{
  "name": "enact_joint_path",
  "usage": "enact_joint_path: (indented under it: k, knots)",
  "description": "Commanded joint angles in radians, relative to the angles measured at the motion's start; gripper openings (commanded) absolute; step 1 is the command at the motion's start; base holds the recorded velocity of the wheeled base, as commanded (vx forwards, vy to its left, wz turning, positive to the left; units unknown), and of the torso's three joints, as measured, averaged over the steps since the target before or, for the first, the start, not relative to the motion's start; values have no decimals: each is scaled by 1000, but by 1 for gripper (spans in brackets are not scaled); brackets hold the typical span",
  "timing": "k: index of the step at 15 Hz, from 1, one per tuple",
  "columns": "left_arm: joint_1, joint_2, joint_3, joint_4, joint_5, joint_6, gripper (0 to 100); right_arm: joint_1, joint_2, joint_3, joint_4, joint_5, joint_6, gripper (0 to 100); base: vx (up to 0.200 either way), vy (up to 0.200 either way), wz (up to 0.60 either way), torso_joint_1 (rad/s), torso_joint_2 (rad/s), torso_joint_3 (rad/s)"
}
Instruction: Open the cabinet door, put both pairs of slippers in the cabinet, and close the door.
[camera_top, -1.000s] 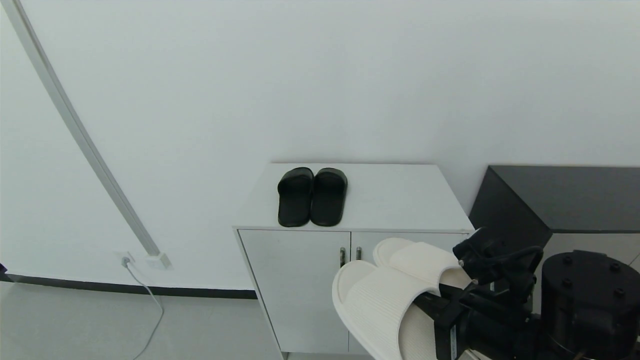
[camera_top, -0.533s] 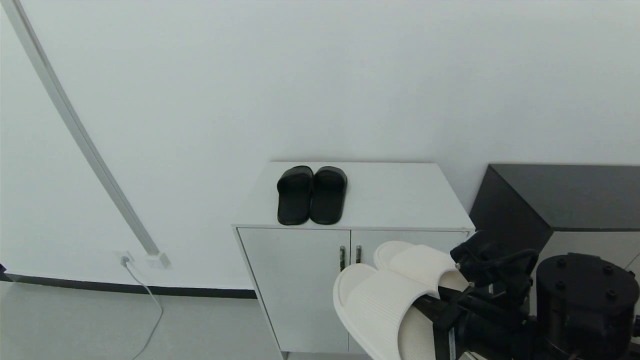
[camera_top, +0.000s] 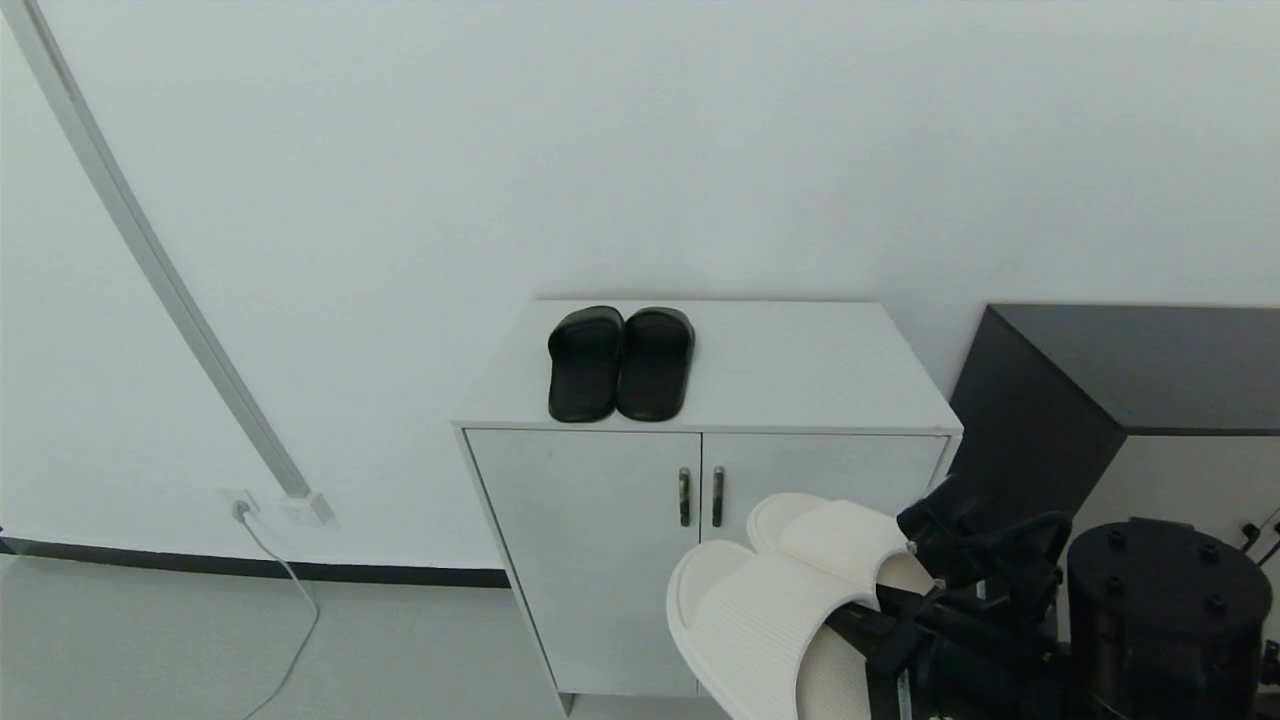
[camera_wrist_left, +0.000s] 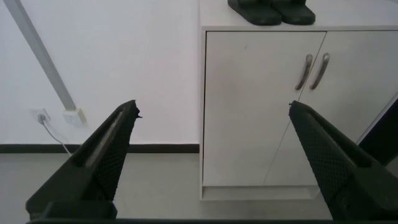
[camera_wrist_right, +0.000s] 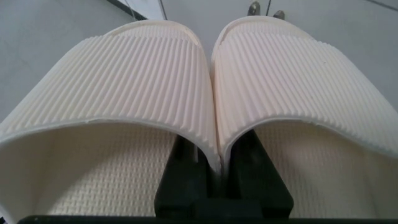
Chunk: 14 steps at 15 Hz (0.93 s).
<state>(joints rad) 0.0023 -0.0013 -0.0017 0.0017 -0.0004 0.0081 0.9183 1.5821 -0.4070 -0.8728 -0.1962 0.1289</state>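
Observation:
A white cabinet (camera_top: 590, 560) stands against the wall with both doors shut; its two handles (camera_top: 701, 497) meet at the middle. A pair of black slippers (camera_top: 620, 362) lies side by side on its top. My right gripper (camera_top: 880, 615), low in front of the right door, is shut on a pair of white ribbed slippers (camera_top: 770, 600), pinching their inner edges together (camera_wrist_right: 214, 146). My left gripper (camera_wrist_left: 214, 107) is open and holds nothing; it faces the cabinet (camera_wrist_left: 261, 112) from some way off, about level with the handles (camera_wrist_left: 311, 71).
A black cabinet (camera_top: 1120, 370) stands right beside the white one. A grey conduit (camera_top: 150, 250) runs slantwise down the wall to a socket (camera_top: 240, 505) with a cable trailing over the grey floor to the left.
The whole head picture has shifted, so the camera has moved; more of the cabinet's front shows now. The white slippers stay in my right gripper.

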Motion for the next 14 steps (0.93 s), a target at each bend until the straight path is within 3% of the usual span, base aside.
enact_joint_path:
  k: [1,14]
  knots:
    - [1,1,0,0,0,0,100,4,2,5,0,0,0,0,0,0,0,-173,398,227]
    - [1,3,0,1,-1,1,100,19,4,34,-2,-2,0,0,0,0,0,-211,521,305]
